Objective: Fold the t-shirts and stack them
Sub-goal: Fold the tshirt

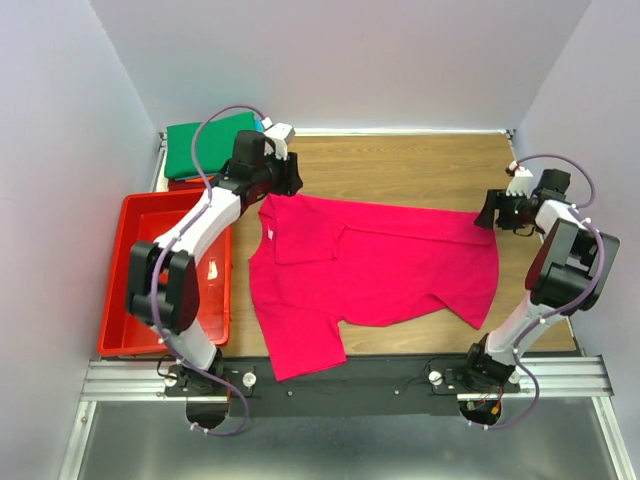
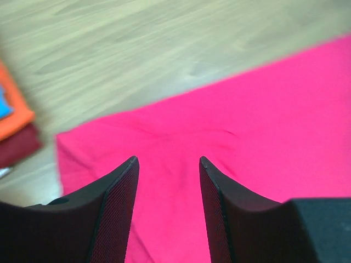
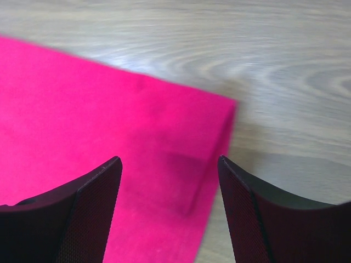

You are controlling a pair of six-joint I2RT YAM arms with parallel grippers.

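Hovering over the far corners of the magenta shirt point(image 1: 370, 265), which lies spread on the bench point(image 1: 420, 165), the left tool point(image 2: 168, 160) and right tool point(image 3: 169, 159) gape wide and hold nothing. The fold looks about to begin: each should next drop and pinch its corner.

magenta t-shirt point(image 1: 380, 265): matt soft cloth | table point(image 1: 400, 170): smooth wood grain | tray point(image 1: 130, 250): glossy red plastic
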